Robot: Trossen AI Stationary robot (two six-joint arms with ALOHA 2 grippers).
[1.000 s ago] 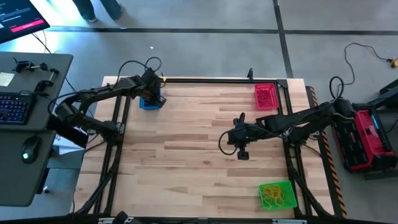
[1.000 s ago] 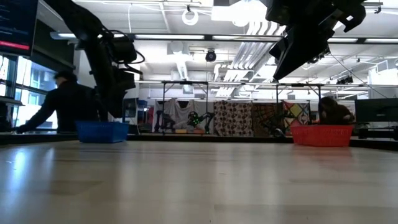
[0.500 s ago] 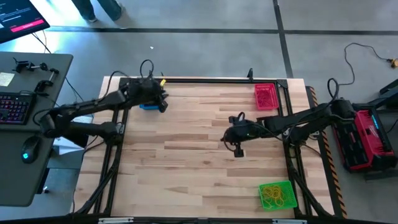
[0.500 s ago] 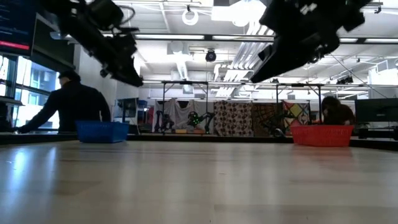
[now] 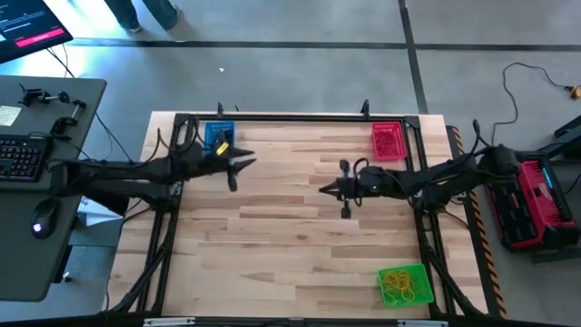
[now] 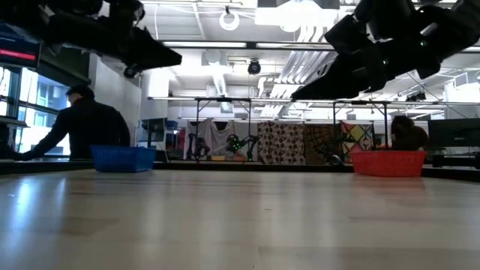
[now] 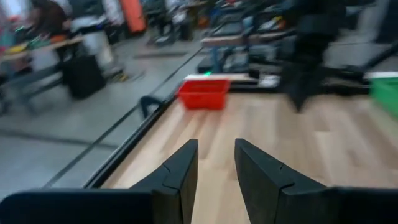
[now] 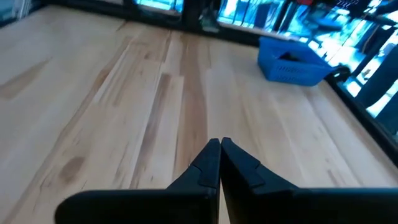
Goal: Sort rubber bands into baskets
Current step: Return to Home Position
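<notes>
I see no rubber bands (image 5: 398, 285) loose on the table (image 5: 290, 245): sorting looks done. Above it, my left gripper (image 5: 243, 164) is spread, my right gripper (image 5: 323, 189) pressed together.

The whole surface (image 5: 290, 236) is viewed from straight above in the high view, with floor taken in around it. In the low view it is looked across level from its near edge, toward the room. The blue basket (image 5: 218, 133) and red basket (image 5: 388, 141) are shared by both. From close behind the left gripper (image 7: 214, 144) the red basket is faced; from behind the right gripper (image 8: 219, 144), the blue.
</notes>
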